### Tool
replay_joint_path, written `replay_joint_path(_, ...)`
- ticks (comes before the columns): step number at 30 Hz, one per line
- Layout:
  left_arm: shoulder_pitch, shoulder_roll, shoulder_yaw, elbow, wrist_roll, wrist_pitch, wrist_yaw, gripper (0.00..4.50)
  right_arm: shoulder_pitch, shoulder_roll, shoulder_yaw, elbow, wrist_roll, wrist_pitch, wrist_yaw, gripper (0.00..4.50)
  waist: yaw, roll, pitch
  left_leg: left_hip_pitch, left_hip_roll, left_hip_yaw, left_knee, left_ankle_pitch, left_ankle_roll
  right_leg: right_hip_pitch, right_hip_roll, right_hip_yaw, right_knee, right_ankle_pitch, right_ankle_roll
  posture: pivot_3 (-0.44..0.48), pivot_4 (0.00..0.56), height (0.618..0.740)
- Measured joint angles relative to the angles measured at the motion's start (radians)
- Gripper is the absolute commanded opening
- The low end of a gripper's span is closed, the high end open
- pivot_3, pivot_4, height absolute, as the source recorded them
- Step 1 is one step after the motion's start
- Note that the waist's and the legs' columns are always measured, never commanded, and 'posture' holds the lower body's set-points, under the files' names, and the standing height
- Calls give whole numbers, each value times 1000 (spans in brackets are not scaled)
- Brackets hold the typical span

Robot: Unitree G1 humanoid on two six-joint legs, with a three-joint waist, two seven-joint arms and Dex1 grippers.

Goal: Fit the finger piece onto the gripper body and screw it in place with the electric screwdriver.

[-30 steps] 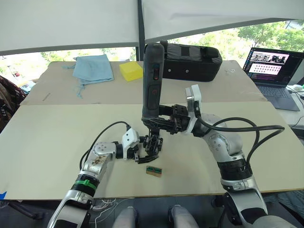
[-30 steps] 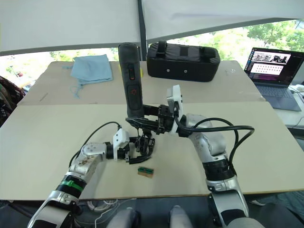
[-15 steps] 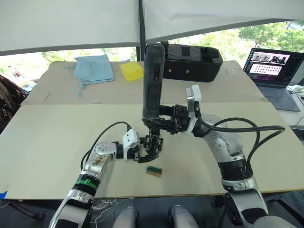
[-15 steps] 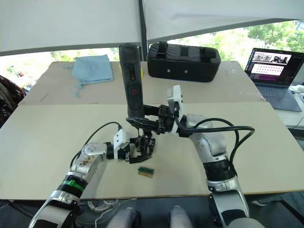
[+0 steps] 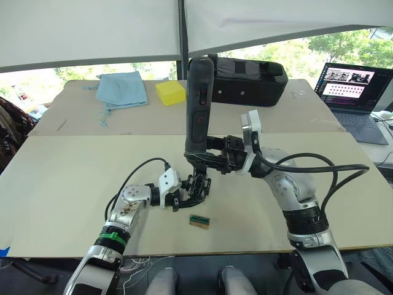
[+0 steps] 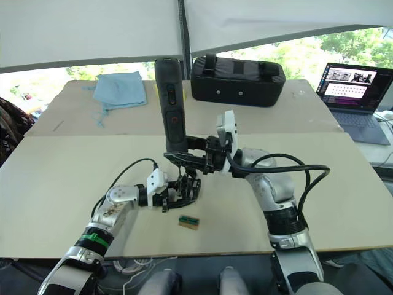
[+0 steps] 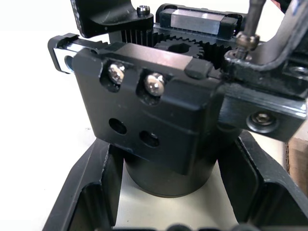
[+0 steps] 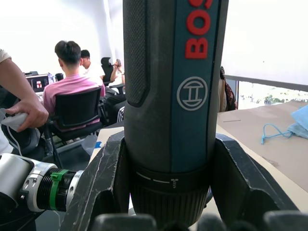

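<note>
gripper body (image 7: 159,120) sits on the table, squeezed by the left gripper (image 5: 178,198). right gripper (image 5: 212,161) clamps the electric screwdriver (image 5: 198,107) upright, its tip on a screw. screwing looks underway, not finished.

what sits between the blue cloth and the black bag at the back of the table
A yellow block lies between the crumpled blue cloth and the long black bag, seen in the left eye view.

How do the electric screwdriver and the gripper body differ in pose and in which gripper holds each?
The electric screwdriver stands upright above the table, clamped by the right gripper; the gripper body sits low on the table in the left gripper. The screwdriver is a tall cylinder, the gripper body short and chunky. Both are black.
</note>
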Motion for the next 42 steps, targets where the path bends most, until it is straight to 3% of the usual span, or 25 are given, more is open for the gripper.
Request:
replay_joint_path(16, 2, -6, 1, 10, 11, 5, 13, 2305, 0, -2, 64, 20, -51, -93, 1, 1903, 1, 0, -8, 3, 0, 0, 0, 0, 0, 3, 1, 0, 0, 0, 0, 0, 150, 740)
replay_joint_path(26, 6, -9, 0, 9, 12, 6, 23, 2305, 6, -2, 66, 19, -51, -86, -25, 1903, 1, 0, -9, 5, 0, 0, 0, 0, 0, 5, 1, 0, 0, 0, 0, 0, 150, 740)
replay_joint_path(32, 10, -11, -1, 10, 17, 10, 32, 2305, 15, -4, 67, 18, -50, -55, -47, 1903, 0, 0, -10, 16, 1, 0, -2, -1, 1, 18, 1, -1, -3, -2, 1, 0, 150, 740)
replay_joint_path(42, 14, -11, -3, 7, 17, 12, 34, 2305, 48, -5, 68, -18, -50, -45, -65, 1903, 0, 2, -13, 16, 1, -1, -2, -2, 1, 18, 1, 0, -3, -5, 6, 0, 150, 740)
